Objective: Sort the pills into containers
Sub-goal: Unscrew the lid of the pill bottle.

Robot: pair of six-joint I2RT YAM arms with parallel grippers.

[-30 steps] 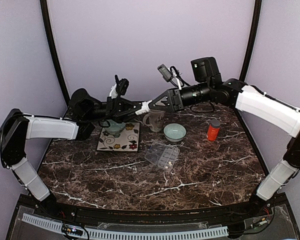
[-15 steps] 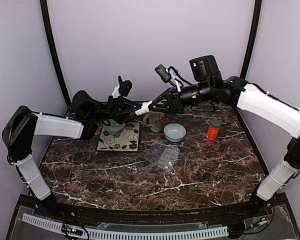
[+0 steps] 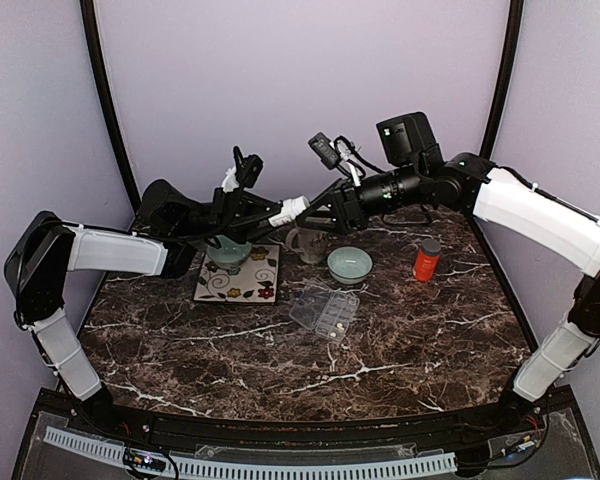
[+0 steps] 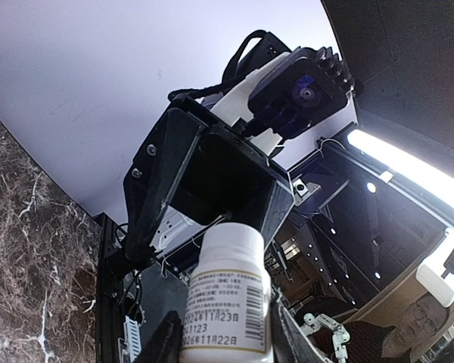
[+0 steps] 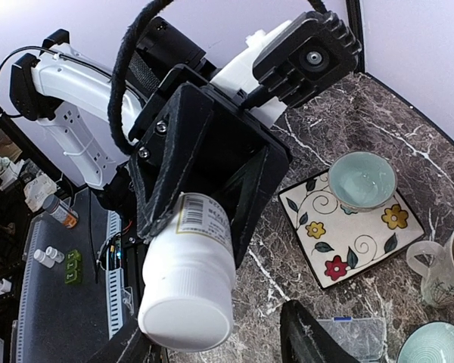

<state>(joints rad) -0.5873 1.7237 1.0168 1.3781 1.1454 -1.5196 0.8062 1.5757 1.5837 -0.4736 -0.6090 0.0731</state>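
Observation:
My left gripper [image 3: 283, 210] is shut on a white labelled pill bottle [image 3: 296, 206] and holds it level, high above the table; in the left wrist view the bottle [image 4: 227, 291] sits between my fingers [image 4: 160, 342]. My right gripper [image 3: 322, 212] faces it, open, its fingers [image 5: 309, 333] on either side of the bottle's white cap [image 5: 185, 321] without gripping. The clear pill box [image 3: 324, 310] lies open mid-table below, with a few pale pills [image 3: 333, 325] in its compartments.
A floral tile [image 3: 250, 283] carries a pale green bowl [image 3: 227, 256]. A mug [image 3: 307, 241], a second green bowl [image 3: 349, 264] and an orange grey-capped bottle [image 3: 426, 260] stand along the back. The purple wall is close behind.
Both grippers have stayed at about the same height with the bottle between them. The right gripper's jaws now stand wider apart around the cap than a second ago.

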